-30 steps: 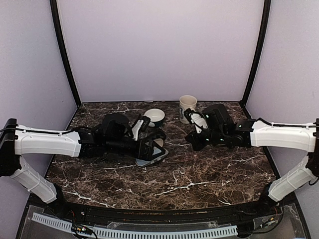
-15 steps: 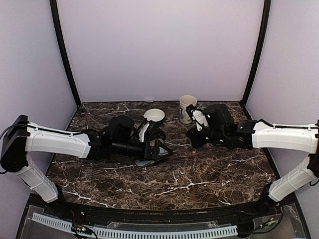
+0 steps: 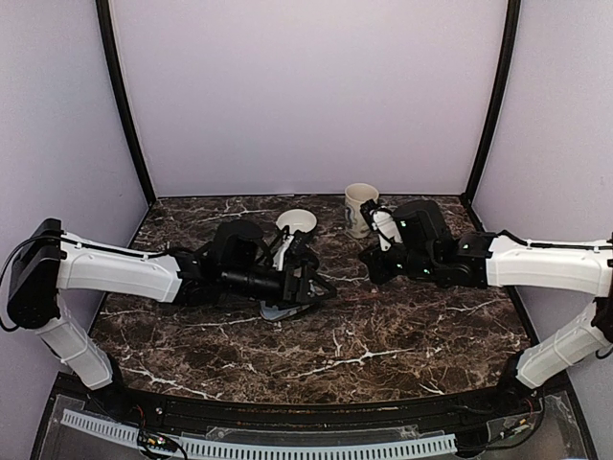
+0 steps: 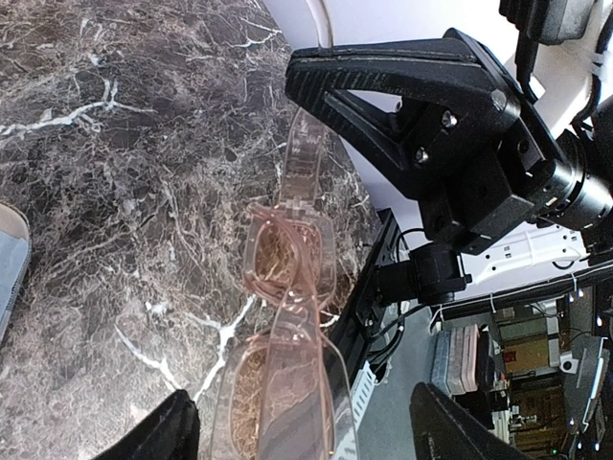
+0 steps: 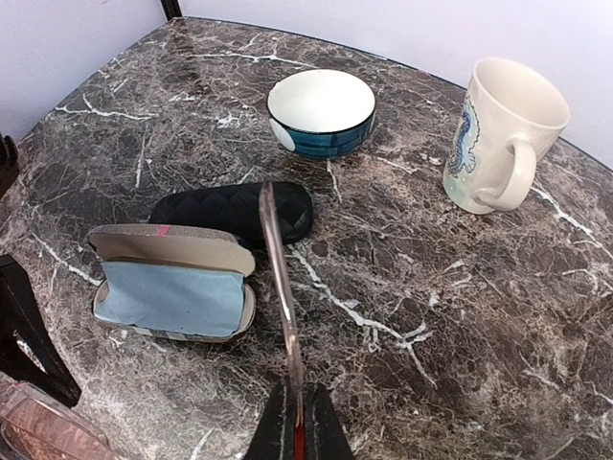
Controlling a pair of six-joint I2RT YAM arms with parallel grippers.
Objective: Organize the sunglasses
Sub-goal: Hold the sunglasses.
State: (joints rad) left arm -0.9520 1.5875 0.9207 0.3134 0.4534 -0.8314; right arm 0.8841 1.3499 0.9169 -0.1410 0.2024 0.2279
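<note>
The sunglasses [image 4: 287, 259] are pink and see-through, with squarish lenses, held in the air over the marble table [image 3: 402, 335]. My right gripper [image 5: 297, 426] is shut on the end of one thin arm [image 5: 278, 278], which runs away from its fingertips. My left gripper [image 4: 316, 436] stands open, with the front of the sunglasses between its two fingers [image 4: 177, 431], and no clear contact shows. In the top view the left gripper [image 3: 306, 283] and the right gripper [image 3: 369, 266] face each other mid-table. The right gripper also shows in the left wrist view [image 4: 431, 125].
An open case with a blue lining [image 5: 172, 287] lies below the left gripper, also visible in the top view [image 3: 278, 311]. A black quilted case [image 5: 230, 209] lies just behind it. A blue-and-white bowl [image 5: 321, 113] and a cream mug [image 5: 498, 134] stand farther back.
My left arm has reached right toward the right gripper and turned its wrist, and its jaws have narrowed somewhat round the sunglasses. The right arm shifted slightly and stays shut.
</note>
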